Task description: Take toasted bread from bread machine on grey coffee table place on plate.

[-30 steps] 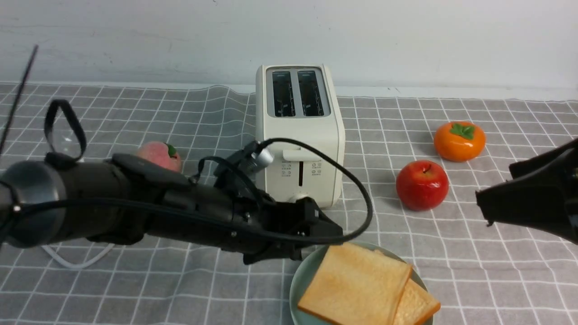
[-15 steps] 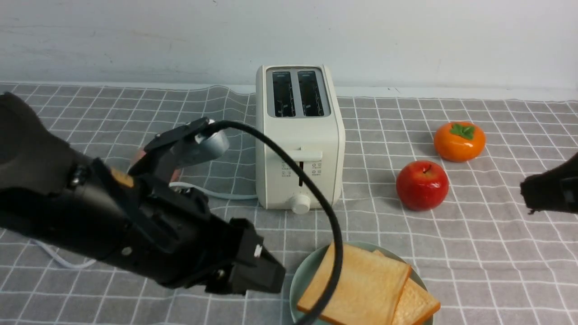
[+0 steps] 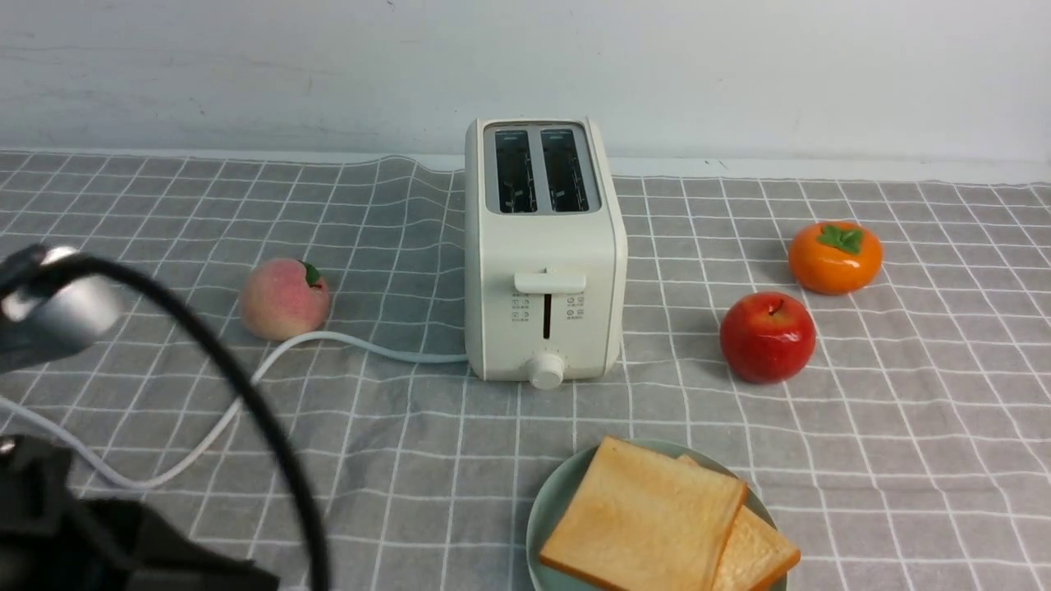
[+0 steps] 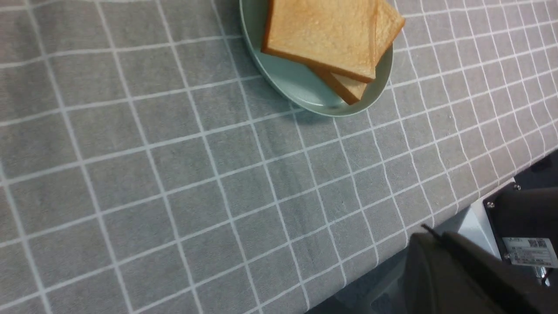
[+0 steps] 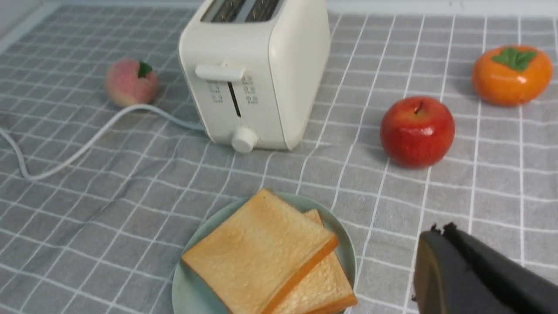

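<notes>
The grey coffee table, wrinkled and white-gridded, meets a plain white wall; left gripper and right gripper are closed, empty.

the plate is cut by the lower edge of the front view. on it the lower toast slice is mostly hidden under the upper slice. well left of the plate, the left arm and its black cable are blurred and cut off. behind the plate, the printed marks on the bread machine are too small to read.
</notes>
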Controlling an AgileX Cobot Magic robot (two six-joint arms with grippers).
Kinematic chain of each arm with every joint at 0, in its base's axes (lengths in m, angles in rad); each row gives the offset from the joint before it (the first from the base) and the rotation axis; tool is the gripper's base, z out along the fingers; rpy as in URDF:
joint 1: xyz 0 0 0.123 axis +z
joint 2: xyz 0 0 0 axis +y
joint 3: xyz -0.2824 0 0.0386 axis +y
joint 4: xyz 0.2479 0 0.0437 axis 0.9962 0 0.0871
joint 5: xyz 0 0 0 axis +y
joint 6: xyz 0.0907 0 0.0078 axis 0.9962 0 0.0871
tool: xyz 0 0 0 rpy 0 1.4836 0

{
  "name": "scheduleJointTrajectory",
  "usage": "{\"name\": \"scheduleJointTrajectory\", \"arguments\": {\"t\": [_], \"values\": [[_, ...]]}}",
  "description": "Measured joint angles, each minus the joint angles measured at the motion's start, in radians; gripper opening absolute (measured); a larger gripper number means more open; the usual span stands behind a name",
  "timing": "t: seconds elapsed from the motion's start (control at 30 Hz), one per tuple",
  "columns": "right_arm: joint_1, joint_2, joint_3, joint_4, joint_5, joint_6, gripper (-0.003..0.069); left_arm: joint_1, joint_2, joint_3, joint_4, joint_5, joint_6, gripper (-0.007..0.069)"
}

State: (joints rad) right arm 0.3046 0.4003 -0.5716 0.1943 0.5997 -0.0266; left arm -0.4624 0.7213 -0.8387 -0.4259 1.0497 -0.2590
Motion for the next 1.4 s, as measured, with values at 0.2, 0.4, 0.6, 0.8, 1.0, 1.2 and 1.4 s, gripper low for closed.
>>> {"name": "scheduleJointTrajectory", "arguments": {"t": [0.2, 0.4, 0.6, 0.8, 1.0, 1.2, 1.4], "values": [[0.0, -0.216, 0.231, -0.018, -0.172, -0.005, -0.0016, 0.0, -0.254, 0.08, 0.069, 0.056, -0.09, -0.0014], [0.0, -0.277, 0.351, -0.051, -0.247, -0.005, -0.0013, 0.0, -0.413, 0.091, 0.071, 0.07, -0.123, -0.0014], [0.0, -0.279, 0.375, -0.053, -0.254, -0.005, -0.0008, 0.0, -0.442, 0.091, 0.073, 0.036, -0.124, -0.0014], [0.0, -0.279, 0.375, -0.053, -0.257, -0.005, -0.0001, 0.0, -0.442, 0.091, 0.073, 0.035, -0.125, -0.0014], [0.0, -0.279, 0.375, -0.053, -0.26, -0.005, 0.0003, 0.0, -0.442, 0.1, 0.074, 0.012, -0.125, -0.0014], [0.0, -0.279, 0.375, -0.053, -0.261, -0.005, 0.0009, 0.006, -0.51, 0.309, 0.325, -0.378, 0.036, -0.0014], [0.0, -0.279, 0.375, -0.053, -0.261, -0.005, 0.0015, 0.147, -0.687, 0.595, 0.4, -0.623, 0.039, -0.0014]]}}
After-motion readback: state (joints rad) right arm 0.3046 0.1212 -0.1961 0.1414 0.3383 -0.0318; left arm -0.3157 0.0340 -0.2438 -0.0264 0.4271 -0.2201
